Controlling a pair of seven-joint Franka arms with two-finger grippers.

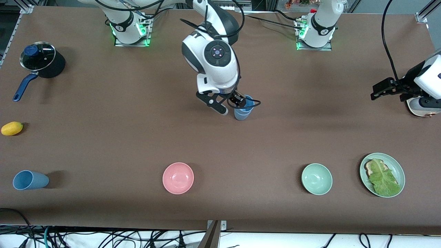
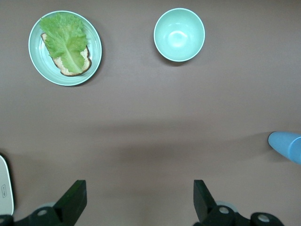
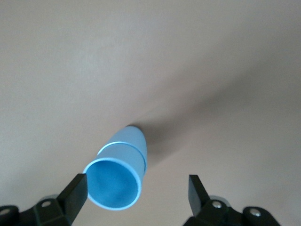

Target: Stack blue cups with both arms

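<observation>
The right gripper (image 1: 233,104) stood open over the stacked cups (image 1: 243,111) at table centre, the left gripper (image 1: 383,90) waited open at three o'clock, and the lying cup (image 1: 29,180) at eight o'clock looked light, rigid and smooth, best pinched across its rim.

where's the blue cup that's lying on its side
The tipped blue cup lies near the front-camera edge of the table at the right arm's end, nearer the camera than the lemon, with the pink bowl beside it toward the middle.
</observation>
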